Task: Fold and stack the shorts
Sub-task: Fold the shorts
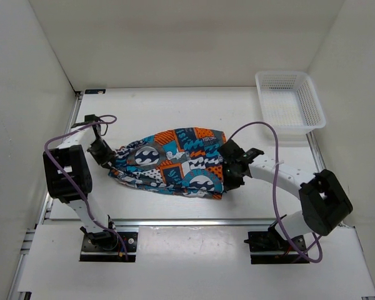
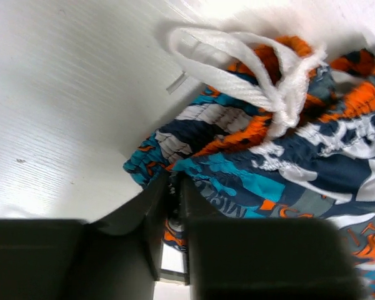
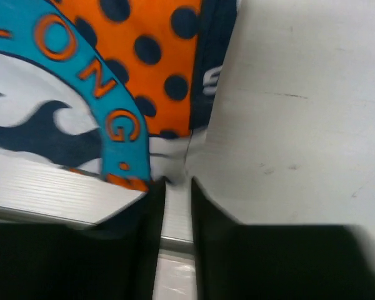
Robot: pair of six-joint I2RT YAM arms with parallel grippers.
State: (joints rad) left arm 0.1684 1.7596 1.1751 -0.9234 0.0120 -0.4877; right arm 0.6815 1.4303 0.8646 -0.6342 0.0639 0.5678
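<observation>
White walls close in a pale tabletop (image 1: 175, 106), with a metal rail along its near edge. At the far left, the left arm (image 1: 67, 172) bends inward, and the left jaws stand almost closed at the left end of the shorts (image 1: 172, 162). In the left wrist view the dark fingers (image 2: 153, 212) leave only a slit, and a fold of the printed cloth is pinched in it. Just beyond the tips the waistband is bunched, and a white drawstring (image 2: 237, 69) loops across it.

The shorts lie in a crumpled band across the middle of the tabletop, stretched between the two sets of jaws. The right arm (image 1: 281, 178) reaches in from the right, its jaws at the right end of the shorts. They are nearly closed, and a corner of the hem runs into the tips of the fingers (image 3: 144, 244). That view is blurred, so how deep the grip goes is hard to make out. From above, both wrists hide the gripped ends. A white mesh basket (image 1: 290, 100) sits well apart at the far right corner.
</observation>
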